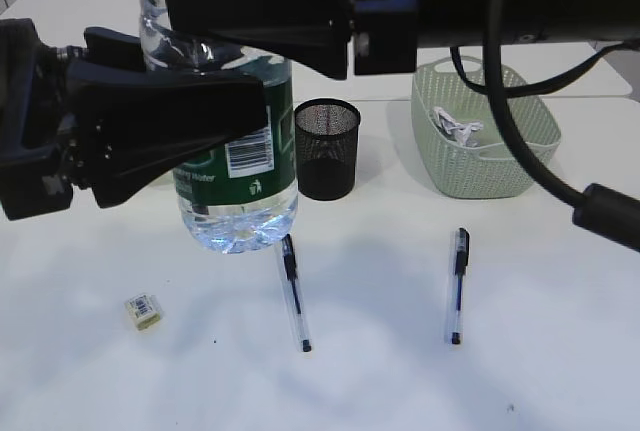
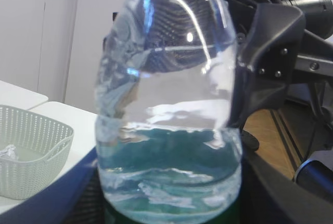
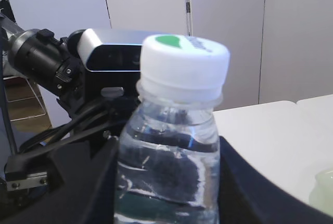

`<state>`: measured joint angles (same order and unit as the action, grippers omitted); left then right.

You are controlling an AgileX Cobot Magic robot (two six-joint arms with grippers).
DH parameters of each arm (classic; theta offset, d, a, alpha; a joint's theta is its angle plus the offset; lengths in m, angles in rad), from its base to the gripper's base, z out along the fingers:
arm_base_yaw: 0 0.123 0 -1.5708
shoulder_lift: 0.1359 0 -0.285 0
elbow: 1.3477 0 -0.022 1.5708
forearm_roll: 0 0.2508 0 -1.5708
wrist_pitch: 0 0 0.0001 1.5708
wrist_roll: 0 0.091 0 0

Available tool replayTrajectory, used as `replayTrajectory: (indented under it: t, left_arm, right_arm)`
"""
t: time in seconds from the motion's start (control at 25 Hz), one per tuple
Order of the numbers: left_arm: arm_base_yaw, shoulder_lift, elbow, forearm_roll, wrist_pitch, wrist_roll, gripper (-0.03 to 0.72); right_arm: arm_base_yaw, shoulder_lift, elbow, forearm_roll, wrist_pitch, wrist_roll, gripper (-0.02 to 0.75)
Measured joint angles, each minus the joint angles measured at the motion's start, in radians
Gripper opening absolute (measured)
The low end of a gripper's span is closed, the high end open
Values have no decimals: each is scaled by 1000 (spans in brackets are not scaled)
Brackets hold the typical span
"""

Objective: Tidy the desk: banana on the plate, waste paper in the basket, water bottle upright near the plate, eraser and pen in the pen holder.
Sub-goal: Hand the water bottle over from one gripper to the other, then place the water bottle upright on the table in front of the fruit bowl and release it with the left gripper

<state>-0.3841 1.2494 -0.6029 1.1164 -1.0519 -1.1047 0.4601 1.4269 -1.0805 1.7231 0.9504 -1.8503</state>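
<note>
Left gripper [image 1: 215, 116] sits around the labelled midsection of the water bottle [image 1: 240, 191]; its jaws flank the label, but whether they are clamped or merely closing in I cannot tell. Below and outside those jaws, the eraser [image 1: 143, 311] lies loose on the desk [image 1: 560, 371]: not stowed. Bottle is upright, held in the air, base apparently off the surface; right gripper [image 1: 275, 46] grasps it above, on the clear shoulder under the cap. Below the bottle, 1 pen [image 1: 295, 293] lies flat; a 2nd pen [image 1: 457, 286] lies further right. Pen holder [image 1: 327, 148], just right of the bottle, looks empty. Basket [image 1: 484, 141], beyond the right jaws, holds the waste paper [image 1: 455, 125]: done. Banana not seen, plate only at its edge. Judgement: 1 item done, bottle mid-transfer, eraser and pens remaining.
</note>
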Motion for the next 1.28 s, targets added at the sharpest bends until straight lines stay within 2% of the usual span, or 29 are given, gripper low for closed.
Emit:
replayTrajectory:
  t: [0.16,0.44,0.68,0.84,1.04,1.28]
  left_arm:
    - [0,0,0,4,14,7,443]
    - [0,2,0,-9,99,68,419]
    - [23,8,0,-26,153,99,418]
    - [78,8,0,-26,153,102,418]
    - [170,8,0,-31,153,104,418]
    - [233,8,0,-31,174,105,418]
  right_arm:
    - [2,0,0,-7,-14,0,387]
    - [5,0,0,17,-94,4,552]
    - [5,-3,0,-4,-195,64,580]
    - [5,-3,0,-156,-227,180,581]
    - [5,-3,0,-410,-267,446,581]
    - [5,-3,0,-902,-284,935,581]
